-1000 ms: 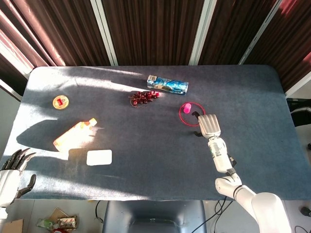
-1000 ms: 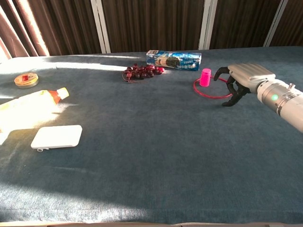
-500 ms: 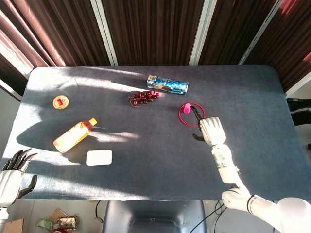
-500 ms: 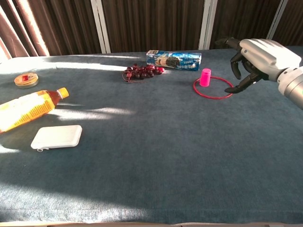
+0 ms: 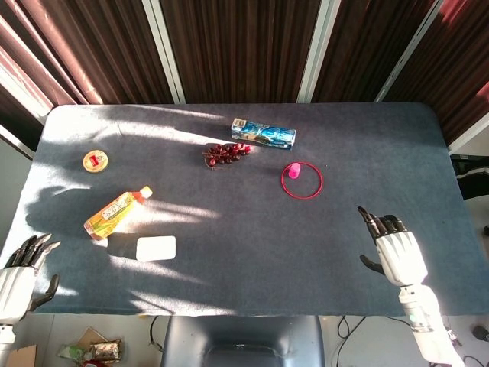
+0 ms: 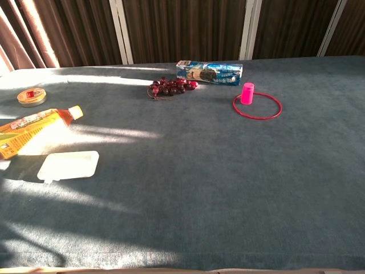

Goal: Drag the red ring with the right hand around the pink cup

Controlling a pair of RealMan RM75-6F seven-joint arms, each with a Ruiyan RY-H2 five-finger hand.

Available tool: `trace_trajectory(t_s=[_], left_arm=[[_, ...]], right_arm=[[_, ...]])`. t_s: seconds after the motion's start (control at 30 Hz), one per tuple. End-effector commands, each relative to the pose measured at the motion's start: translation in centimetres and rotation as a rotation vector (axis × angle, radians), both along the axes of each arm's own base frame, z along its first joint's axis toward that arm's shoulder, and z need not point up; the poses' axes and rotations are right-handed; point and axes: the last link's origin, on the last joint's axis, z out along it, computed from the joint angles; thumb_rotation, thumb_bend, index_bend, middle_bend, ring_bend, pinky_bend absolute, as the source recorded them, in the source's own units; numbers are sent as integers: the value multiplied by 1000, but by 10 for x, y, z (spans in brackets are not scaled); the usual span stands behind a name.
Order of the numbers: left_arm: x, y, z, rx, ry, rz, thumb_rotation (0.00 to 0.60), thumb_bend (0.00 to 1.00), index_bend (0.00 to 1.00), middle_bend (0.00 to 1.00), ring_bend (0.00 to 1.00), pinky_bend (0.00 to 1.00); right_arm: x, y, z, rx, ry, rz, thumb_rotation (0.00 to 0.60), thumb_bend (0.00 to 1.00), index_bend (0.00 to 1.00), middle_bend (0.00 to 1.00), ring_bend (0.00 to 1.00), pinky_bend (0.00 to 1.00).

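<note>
1. One blue cloth-covered table (image 5: 229, 252); one thin red ring (image 5: 302, 180) encircling one small pink plastic cup (image 5: 293, 170), the cup near the ring's far-left inner edge.
2. Right hand (image 5: 395, 252), near-right of the ring, well apart, fingers spread, holding nothing.
3. Left hand (image 5: 21, 271), far near-left, fingers spread, holding nothing.
4. Only the head view shows hands.
</note>
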Motion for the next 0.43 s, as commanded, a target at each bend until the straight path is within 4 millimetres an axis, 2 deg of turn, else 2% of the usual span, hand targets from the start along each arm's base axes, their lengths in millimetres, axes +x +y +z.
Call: trace_trajectory(t_s=[0.03,0.17,0.43], left_arm=[[0,2,-1,-1,2,4,600,468,177,77,0,189],[0,3,-1,4,3,1,600,468,177,77,0,189],[1,2,-3,2,9,-6,600,469,177,77,0,189]], right_arm=[[-13,15,3,33,-3,-31,600,0,36,203,191,254],[-20,24,5,41,1,-42,600,0,0,123,94,241],[-32,36,2,56,-9,-74,600,0,0,95,63,234]])
